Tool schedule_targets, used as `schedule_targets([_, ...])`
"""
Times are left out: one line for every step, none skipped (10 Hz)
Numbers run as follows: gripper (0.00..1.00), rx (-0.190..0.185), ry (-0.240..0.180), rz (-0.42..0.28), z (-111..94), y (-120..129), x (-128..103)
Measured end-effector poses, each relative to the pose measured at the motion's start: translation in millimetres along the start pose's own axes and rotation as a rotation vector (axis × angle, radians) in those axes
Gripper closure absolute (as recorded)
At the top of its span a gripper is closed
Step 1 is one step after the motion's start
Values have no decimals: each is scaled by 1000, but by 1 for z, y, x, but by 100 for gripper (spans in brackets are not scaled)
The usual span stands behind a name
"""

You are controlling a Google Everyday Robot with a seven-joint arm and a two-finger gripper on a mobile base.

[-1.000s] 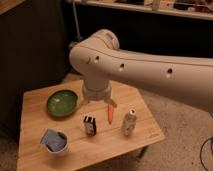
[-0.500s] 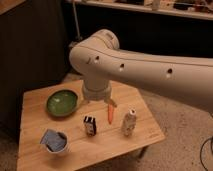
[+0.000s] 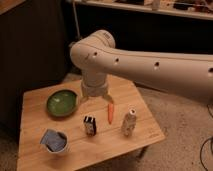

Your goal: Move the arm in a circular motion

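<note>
The arm (image 3: 150, 67) is thick and cream-white, with small dark holes along it. It reaches in from the right, bends at a rounded joint (image 3: 92, 50) and points down over the wooden table (image 3: 145, 132). The gripper (image 3: 95, 98) hangs well above the table's back middle, between a green bowl and an orange carrot. Its two tan tips stand apart with nothing between them.
On the table are a green bowl (image 3: 62, 103), an orange carrot (image 3: 111, 113), a small dark box (image 3: 89, 125), a white bottle (image 3: 129, 122) and a white cup with blue contents (image 3: 54, 141). A dark wall stands behind, and the floor is carpeted.
</note>
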Motion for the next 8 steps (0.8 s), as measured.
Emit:
schedule_targets([20,-5,5,4,7,-9,-17])
schedule_targets([20,-2,4,18,11,-25,-35])
schedule_targets([20,7,-2,38,12,-42,-49])
schedule_targets([20,28,-17,61,9,-58,-56])
schedule_targets([20,72,-34,103,-1,-82,-60])
schedule_targets([20,111,-46,145,-9,-105,-56])
schedule_targets([20,145,-54,192,-16,-132,-48])
schedule_targets([20,180,-60,242,-25,-158,-36])
